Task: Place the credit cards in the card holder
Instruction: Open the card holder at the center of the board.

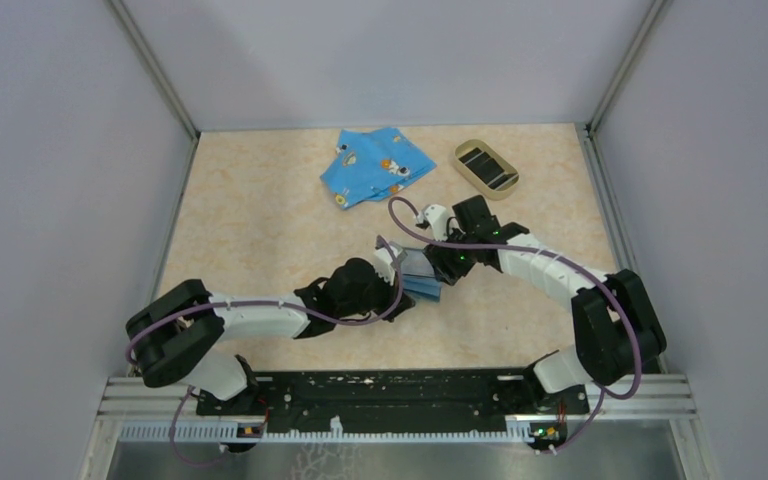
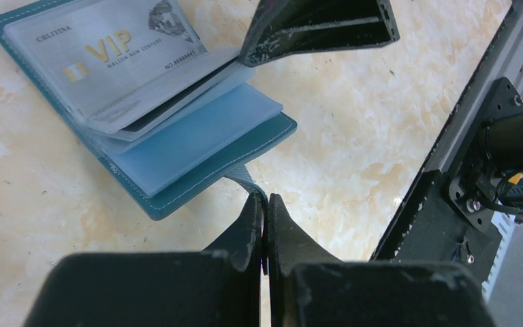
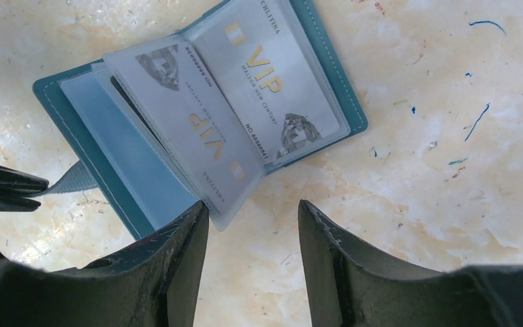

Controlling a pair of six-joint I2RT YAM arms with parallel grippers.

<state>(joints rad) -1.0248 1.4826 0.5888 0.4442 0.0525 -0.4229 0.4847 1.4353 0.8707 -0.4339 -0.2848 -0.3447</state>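
1. Left fingers [image 2: 262, 218] are clamping the strap [image 2: 245, 182], anchoring the card holder [image 2: 191, 139] just ahead.
2. Right fingers [image 3: 189, 235], parted and empty, are hovering over its sleeves [image 3: 197, 136].
3. Credit cards [image 1: 487, 166] are lying in the tray [image 1: 460, 150], far beyond.

**Q:** How is the work area enclosed?

**A:** The table [image 1: 260, 250] is enclosed on three sides by plain pale grey walls [image 1: 60, 150]. Metal posts [image 1: 155, 68] are fitted at the two far corners.

**Q:** What is noted of the surface and light?

**A:** A beige marbled top is seen, marked with small blue streaks [image 3: 477, 122] in the right wrist view. An aluminium rail [image 1: 410, 431] is mounted along the near edge. Even, diffuse light is provided.
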